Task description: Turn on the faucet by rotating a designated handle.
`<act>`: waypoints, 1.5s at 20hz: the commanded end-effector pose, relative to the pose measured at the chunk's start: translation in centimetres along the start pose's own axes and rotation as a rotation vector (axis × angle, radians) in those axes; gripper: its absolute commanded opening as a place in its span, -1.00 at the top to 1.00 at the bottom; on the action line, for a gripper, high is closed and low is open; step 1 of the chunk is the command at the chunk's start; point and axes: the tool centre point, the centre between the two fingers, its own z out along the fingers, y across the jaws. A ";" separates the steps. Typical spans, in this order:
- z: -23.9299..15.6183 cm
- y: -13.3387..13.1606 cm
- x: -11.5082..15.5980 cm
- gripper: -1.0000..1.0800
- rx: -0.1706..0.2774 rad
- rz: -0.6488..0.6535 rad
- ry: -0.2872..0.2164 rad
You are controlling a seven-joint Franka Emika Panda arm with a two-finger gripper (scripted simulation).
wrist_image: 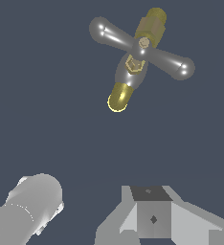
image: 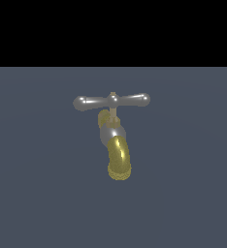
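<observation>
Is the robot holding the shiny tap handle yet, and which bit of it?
No, nothing is held. The gripper sits apart from the faucet, and the handle is untouched.

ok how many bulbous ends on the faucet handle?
2. One end at the exterior view's left, the other end at its right, either side of the central knob. None hidden.

The exterior view looks level and slightly downward at the faucet (image: 115, 145) from its spout side, fairly close, holding it mid-frame. The wrist view looks down from above and well back, the faucet (wrist_image: 133, 67) sitting in its upper right. Both views share the faucet and grey floor (image: 33, 193).
</observation>
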 end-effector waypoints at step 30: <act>12.2 8.1 5.2 1.00 -0.007 -0.740 0.009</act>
